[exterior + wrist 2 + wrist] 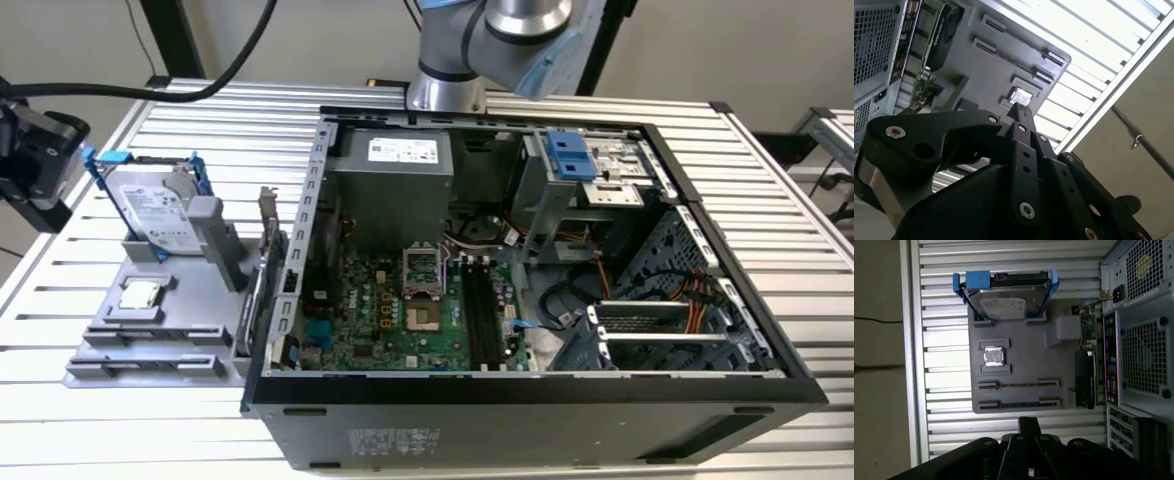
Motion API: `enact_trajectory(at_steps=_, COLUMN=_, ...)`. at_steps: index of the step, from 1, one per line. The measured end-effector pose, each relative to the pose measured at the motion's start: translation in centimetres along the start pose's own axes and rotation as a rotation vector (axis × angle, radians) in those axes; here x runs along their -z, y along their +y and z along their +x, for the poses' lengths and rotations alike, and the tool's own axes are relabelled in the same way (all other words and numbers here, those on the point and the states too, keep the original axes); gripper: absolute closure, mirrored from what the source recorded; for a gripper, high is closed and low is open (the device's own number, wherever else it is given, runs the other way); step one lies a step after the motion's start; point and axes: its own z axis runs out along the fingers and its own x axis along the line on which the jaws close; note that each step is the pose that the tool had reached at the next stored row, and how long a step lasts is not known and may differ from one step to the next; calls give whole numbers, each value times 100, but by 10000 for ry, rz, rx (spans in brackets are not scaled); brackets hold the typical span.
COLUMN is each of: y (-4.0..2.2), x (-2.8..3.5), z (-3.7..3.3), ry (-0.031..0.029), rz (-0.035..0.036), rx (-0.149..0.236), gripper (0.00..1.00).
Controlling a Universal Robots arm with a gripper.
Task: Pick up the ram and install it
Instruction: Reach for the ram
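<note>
First wrist view: the ram [1019, 385] stands on edge in a long slot of the grey tray [1019, 367], so it reads as a thin dark line (a similar line sits in the next slot, and I cannot tell the two apart). Its long axis runs parallel to the long side of the hard drive [1006, 302], with each end in a slot block, just beside the processor chip [994, 356]. The gripper [1029, 424] sits off the tray's edge with its fingertips pressed together, holding nothing. The ram lies ahead of the tips, apart from them, with its length crosswise to them. A graphics card [1085, 380] stands along the tray side next to the computer case [1139, 340].

Second wrist view: a low look along the fingers. The closed tips line up with the processor chip. The slot blocks are clear, but the ram is too thin to pick out. This view adds the graphics card's black fan side.

Exterior view: the black wrist [34, 160] hangs at the exterior view's left edge, over the slatted table [134, 430] and beside the hard drive. The tray's long slots run across its near end (exterior view's left to right). This view adds the open case's inside, with the motherboard [387, 310].
</note>
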Motion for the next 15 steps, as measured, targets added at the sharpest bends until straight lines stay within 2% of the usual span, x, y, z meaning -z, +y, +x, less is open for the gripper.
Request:
enact_trajectory(at_steps=7, y=-8, x=0, z=-2, ry=-4, rz=-1, rx=1, gripper=100)
enact_trajectory(at_steps=9, y=-8, x=0, z=-1, ry=-147, rz=-11, rx=9, gripper=100)
enact_trajectory(at_steps=15, y=-8, x=0, z=-1, ry=-165, rz=-12, rx=9, gripper=100)
